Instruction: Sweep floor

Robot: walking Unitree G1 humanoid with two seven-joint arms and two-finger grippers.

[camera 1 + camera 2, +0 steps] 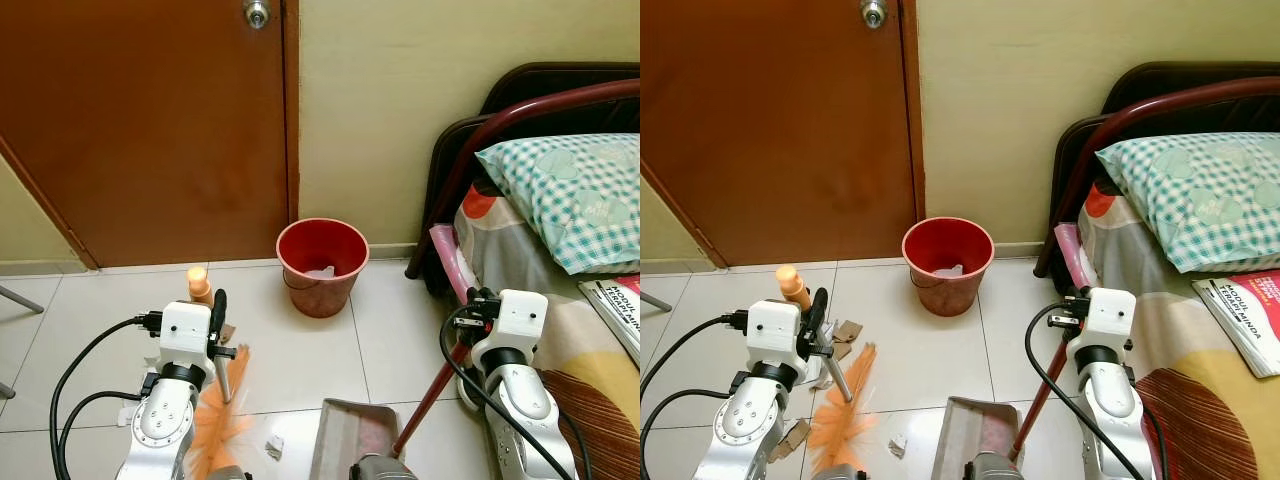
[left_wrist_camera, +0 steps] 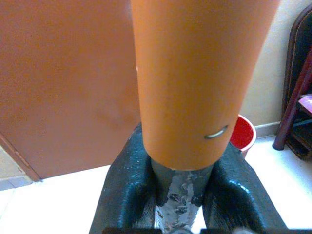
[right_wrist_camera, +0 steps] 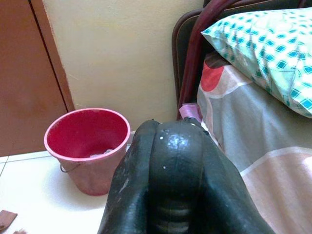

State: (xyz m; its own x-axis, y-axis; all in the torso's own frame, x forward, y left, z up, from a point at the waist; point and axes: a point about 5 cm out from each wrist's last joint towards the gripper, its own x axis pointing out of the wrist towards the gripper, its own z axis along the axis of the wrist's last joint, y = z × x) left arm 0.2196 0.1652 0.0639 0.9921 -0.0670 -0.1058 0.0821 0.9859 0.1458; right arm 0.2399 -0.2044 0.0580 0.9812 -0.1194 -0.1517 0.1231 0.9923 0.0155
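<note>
While my left end effector [image 2: 183,195] pinched the broom [image 1: 840,415] and my right end effector [image 3: 170,165] pinched the dustpan [image 1: 350,440] handle, short strokes toward the pan seemed best.

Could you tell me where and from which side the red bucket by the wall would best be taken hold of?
Probably by the rim of the red bucket, coming from above: it stands upright with its mouth open, and the thin wire handle hangs down against its side. One finger inside and one outside the wall should pinch it. The near edge faces the robot; the wall behind blocks the far side.
</note>
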